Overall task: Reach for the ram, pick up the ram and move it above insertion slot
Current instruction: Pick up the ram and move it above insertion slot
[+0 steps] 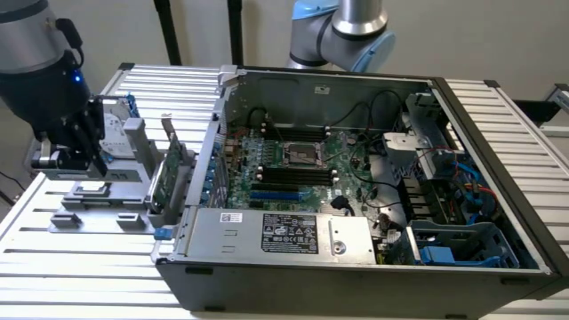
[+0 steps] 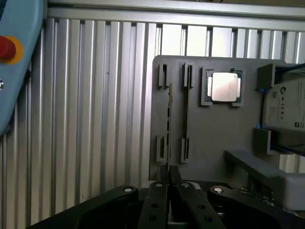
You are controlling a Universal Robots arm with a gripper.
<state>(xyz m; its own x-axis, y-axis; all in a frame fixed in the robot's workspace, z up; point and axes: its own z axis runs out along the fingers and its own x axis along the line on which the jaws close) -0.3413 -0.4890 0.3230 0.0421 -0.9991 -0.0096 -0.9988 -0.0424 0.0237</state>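
The ram (image 2: pixel 169 124) is a thin green stick seen edge-on, held in my gripper above the grey holder plate (image 2: pixel 214 138). My gripper (image 2: pixel 167 169) hovers above the plate, fingers (image 2: pixel 157 195) pressed together with the stick between them. In the exterior view the gripper (image 1: pixel 89 170) hangs over the holder (image 1: pixel 89 213) at the exterior view's left, beside the open computer case (image 1: pixel 356 267). Long black memory slots (image 1: pixel 294 175) lie on the motherboard inside the case.
A silver processor (image 2: pixel 224 87) and a hard drive (image 2: pixel 286 107) sit on the holder. A broader green expansion card (image 1: pixel 164 177) stands between the holder and the case wall. A second arm (image 1: pixel 347 30) rises behind the case. A red button (image 2: pixel 7 49) sits on a blue box.
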